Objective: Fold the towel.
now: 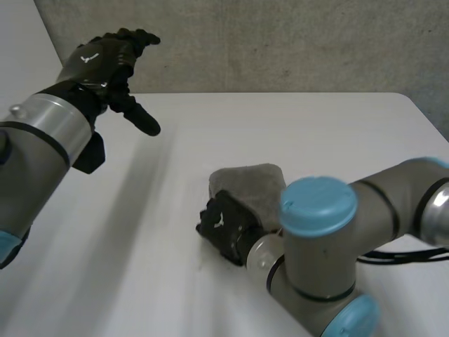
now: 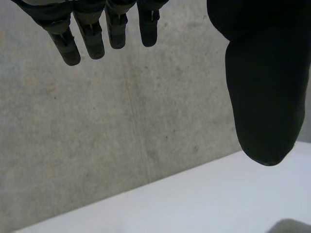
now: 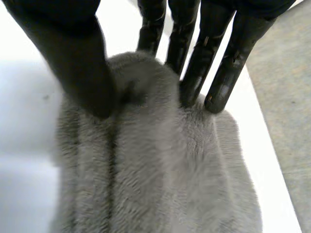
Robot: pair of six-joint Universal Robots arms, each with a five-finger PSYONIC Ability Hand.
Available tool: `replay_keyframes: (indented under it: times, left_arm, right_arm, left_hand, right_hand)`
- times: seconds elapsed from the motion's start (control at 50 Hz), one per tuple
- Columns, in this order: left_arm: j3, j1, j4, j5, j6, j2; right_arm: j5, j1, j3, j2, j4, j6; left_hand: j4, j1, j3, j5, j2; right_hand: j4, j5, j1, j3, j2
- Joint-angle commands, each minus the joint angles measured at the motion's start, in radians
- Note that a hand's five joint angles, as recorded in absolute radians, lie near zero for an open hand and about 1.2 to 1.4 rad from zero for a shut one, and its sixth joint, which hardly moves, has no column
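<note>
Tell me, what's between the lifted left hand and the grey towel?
Nothing. The head view shows bare white table between the left hand and the towel.

White table (image 1: 295, 126) w/ grey towel (image 1: 254, 186) lying in a compact square approx mid, twd robot's right

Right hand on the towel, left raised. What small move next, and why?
Probably raise the right hand a little: its thumb and fingers pinch a ridge of the towel, so lifting starts the fold. The left hand is open, off the towel.
</note>
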Motion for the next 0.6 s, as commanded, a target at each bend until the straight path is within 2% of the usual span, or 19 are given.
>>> replay_keyframes:
  times: [0.02,0.04,0.08,0.1,0.14,0.16,0.24,0.38,0.6]
  left_arm:
    - [0.011,-0.064,-0.009,-0.086,0.009,-0.102]
    - [0.011,-0.08,-0.009,-0.088,0.009,-0.13]
    - [0.01,-0.093,-0.007,-0.086,0.01,-0.153]
    - [0.002,-0.107,-0.006,-0.086,0.006,-0.173]
    - [-0.006,-0.117,0.002,-0.085,-0.002,-0.196]
    - [-0.01,-0.129,0.02,-0.085,-0.004,-0.225]
    - [-0.01,-0.166,0.075,-0.083,-0.004,-0.288]
    - [0.023,-0.238,0.204,-0.08,0.005,-0.424]
    - [0.091,-0.255,0.192,-0.08,0.009,-0.64]
  right_arm:
    - [0.081,-0.042,0.063,-0.11,-0.06,0.117]
    - [0.081,-0.042,0.063,-0.111,-0.06,0.117]
    - [0.073,-0.12,0.089,-0.169,-0.081,0.271]
    - [0.073,-0.121,0.089,-0.169,-0.081,0.272]
    - [0.07,-0.226,0.096,-0.224,-0.072,0.445]
    - [0.07,-0.226,0.096,-0.224,-0.072,0.446]
    - [0.038,-0.343,0.075,-0.235,0.024,0.62]
    - [-0.063,-0.4,0.029,-0.137,0.124,0.665]
    - [-0.114,-0.397,0.006,0.027,0.063,0.742]
  left_hand:
    - [0.009,0.0,0.009,-0.03,0.006]
    - [0.009,0.0,0.009,-0.03,0.006]
    - [0.009,0.0,0.009,-0.03,0.006]
    - [0.009,0.0,0.009,-0.03,0.006]
    - [0.009,0.0,0.009,-0.03,0.006]
    - [0.009,0.0,0.009,-0.03,0.006]
    - [0.009,0.0,0.009,-0.03,0.006]
    - [0.012,0.003,0.013,-0.026,0.01]
    - [0.018,0.009,0.018,-0.021,0.016]
  right_hand:
    - [-0.538,-0.52,-0.501,-0.545,-0.494]
    - [-0.538,-0.52,-0.501,-0.545,-0.494]
    - [-0.538,-0.52,-0.501,-0.545,-0.494]
    - [-0.538,-0.52,-0.501,-0.545,-0.494]
    - [-0.538,-0.52,-0.501,-0.545,-0.494]
    - [-0.538,-0.52,-0.501,-0.545,-0.494]
    - [-0.538,-0.52,-0.501,-0.545,-0.494]
    - [-0.538,-0.52,-0.501,-0.545,-0.494]
    - [-0.538,-0.52,-0.501,-0.545,-0.494]
